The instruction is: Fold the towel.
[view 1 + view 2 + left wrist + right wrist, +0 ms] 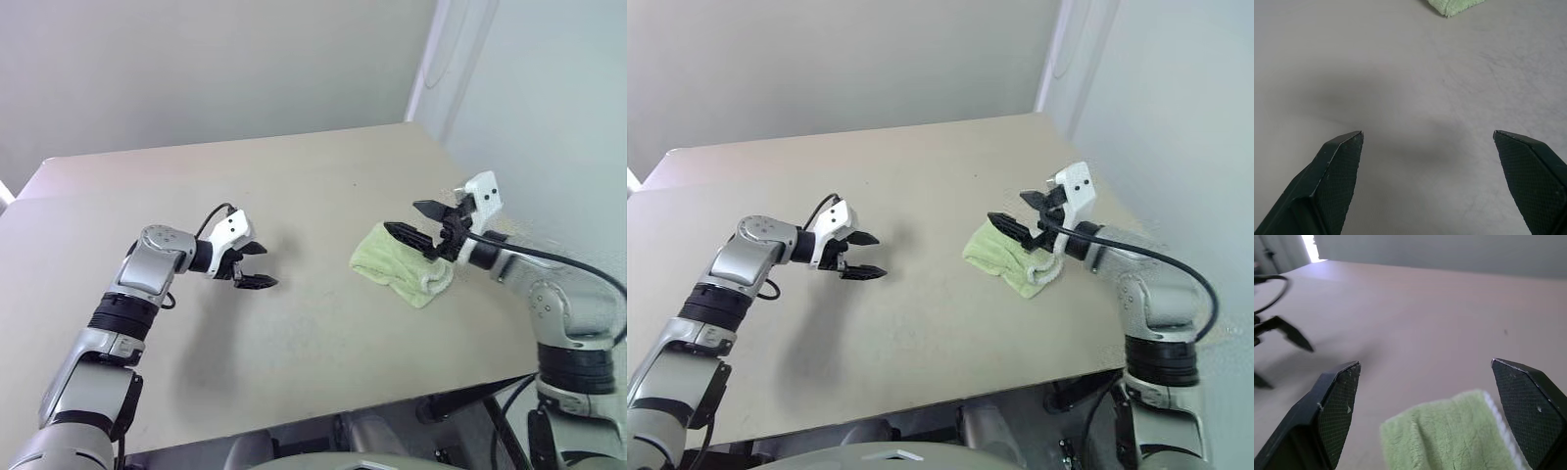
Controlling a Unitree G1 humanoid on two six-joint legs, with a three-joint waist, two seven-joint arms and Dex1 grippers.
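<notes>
The towel (397, 266) is a pale green bundle with a whitish stitched edge. It lies folded on the right part of the beige table (294, 176). My right gripper (404, 219) hovers open just above it, nothing between its fingers; in the right wrist view the towel (1449, 438) sits below and between the spread fingertips (1339, 382). My left gripper (266, 265) hangs open over bare tabletop well to the left of the towel, holding nothing. From the left wrist, a corner of the towel (1454, 5) shows far off.
The table's right edge (490, 186) runs close beside the towel, next to a pale wall. Its front edge (343, 406) lies below both arms. A black cable (578, 266) trails from the right wrist.
</notes>
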